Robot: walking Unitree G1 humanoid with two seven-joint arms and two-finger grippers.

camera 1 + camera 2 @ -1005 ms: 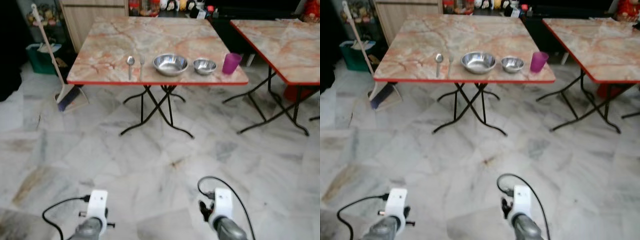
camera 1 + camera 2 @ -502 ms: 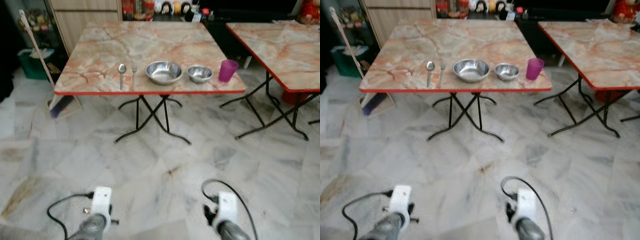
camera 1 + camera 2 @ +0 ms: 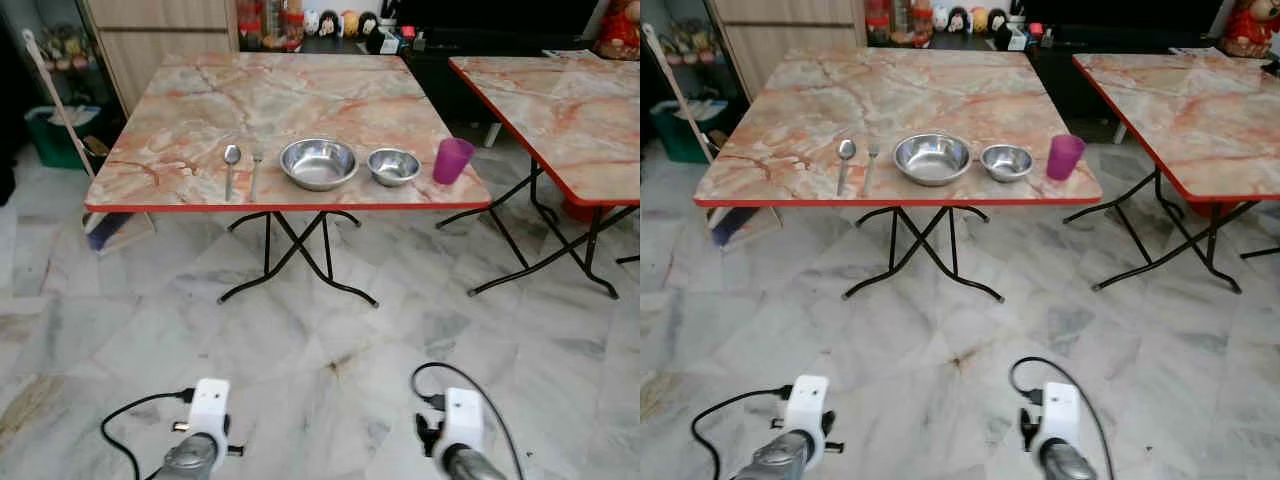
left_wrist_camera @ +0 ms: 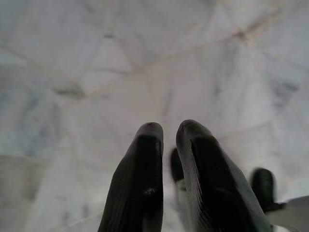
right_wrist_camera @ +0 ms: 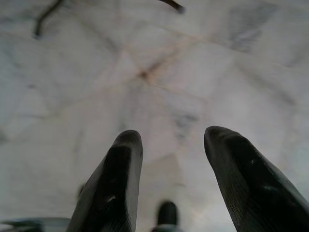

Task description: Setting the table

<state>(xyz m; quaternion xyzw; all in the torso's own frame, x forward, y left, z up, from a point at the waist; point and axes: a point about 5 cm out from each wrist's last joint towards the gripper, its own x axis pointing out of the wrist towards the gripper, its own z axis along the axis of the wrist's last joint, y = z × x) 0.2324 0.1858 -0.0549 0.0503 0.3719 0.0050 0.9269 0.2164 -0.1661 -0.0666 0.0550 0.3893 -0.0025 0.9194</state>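
A marble-patterned folding table [image 3: 200, 110] with a red edge stands ahead of me. Along its near edge lie a spoon [image 3: 231, 166], a fork [image 3: 255, 172], a large steel bowl [image 3: 318, 163], a small steel bowl [image 3: 393, 166] and a purple cup [image 3: 452, 160]. Both arms hang low over the floor, far short of the table. My left gripper [image 4: 168, 133] points at the floor with its fingers shut and empty. My right gripper [image 5: 174, 140] is open, with only floor between its fingers.
A second marble table [image 3: 560, 90] stands to the right with black folding legs. A broom [image 3: 62, 130] and a green bin [image 3: 50, 130] are at the left. Cabinets and shelves with jars [image 3: 270, 15] line the back. Grey marble floor [image 3: 330, 340] lies between me and the table.
The whole view has shifted: the table appears lower and nearer in the picture, so the camera has moved forward. The tableware has not moved on the table. Both arms still hang low.
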